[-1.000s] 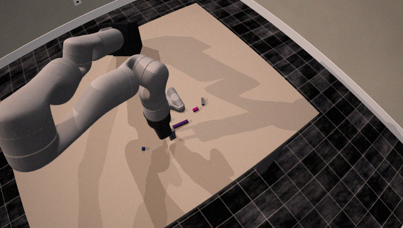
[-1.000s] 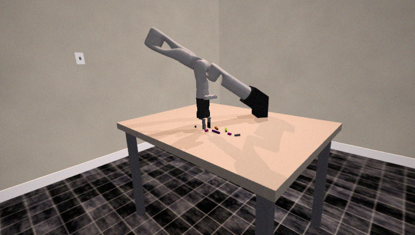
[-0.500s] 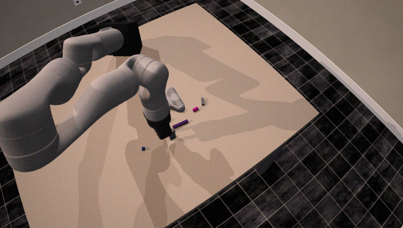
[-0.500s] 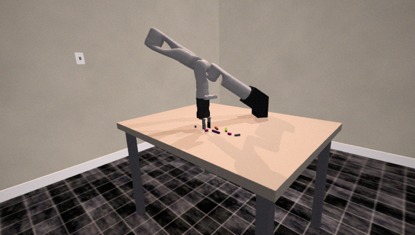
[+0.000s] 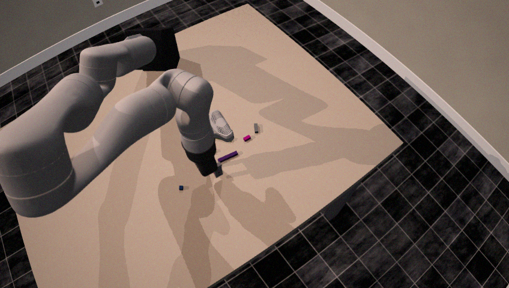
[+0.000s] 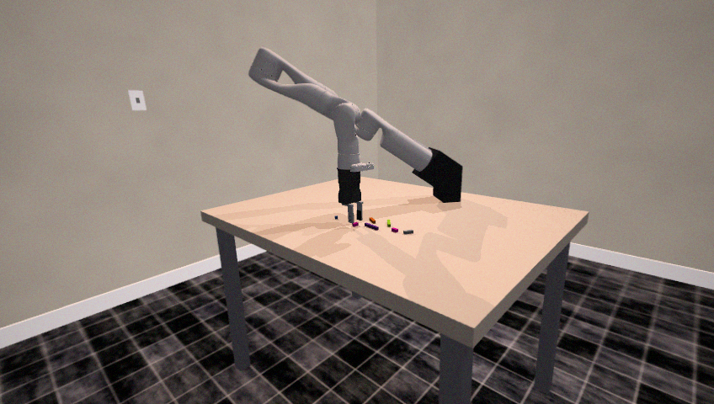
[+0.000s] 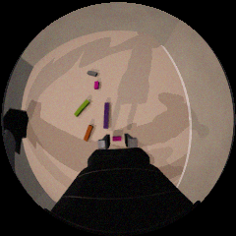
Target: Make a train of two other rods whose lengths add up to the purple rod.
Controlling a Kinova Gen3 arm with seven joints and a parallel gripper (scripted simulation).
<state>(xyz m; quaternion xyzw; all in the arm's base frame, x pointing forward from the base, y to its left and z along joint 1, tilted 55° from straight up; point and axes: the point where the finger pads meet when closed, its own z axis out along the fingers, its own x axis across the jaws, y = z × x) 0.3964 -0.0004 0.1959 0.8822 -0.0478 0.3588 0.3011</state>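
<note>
My gripper (image 7: 117,139) is open and points straight down, low over the table (image 6: 354,212). A short magenta rod (image 7: 116,138) lies flat on the table between the two fingertips, with a gap to each finger; it also shows in the exterior view (image 6: 354,223). The purple rod (image 5: 227,156) lies just beyond the gripper, its near end close to that magenta rod. An orange rod (image 7: 88,132) and a lime rod (image 7: 82,107) lie to the left of the purple rod. A second magenta rod (image 5: 246,138) and a grey rod (image 5: 256,128) lie farther out.
A small blue rod (image 5: 180,187) lies alone on the other side of the gripper. The arm's black base (image 6: 443,175) stands at the table's back edge. In the top view the arm hides the orange and lime rods.
</note>
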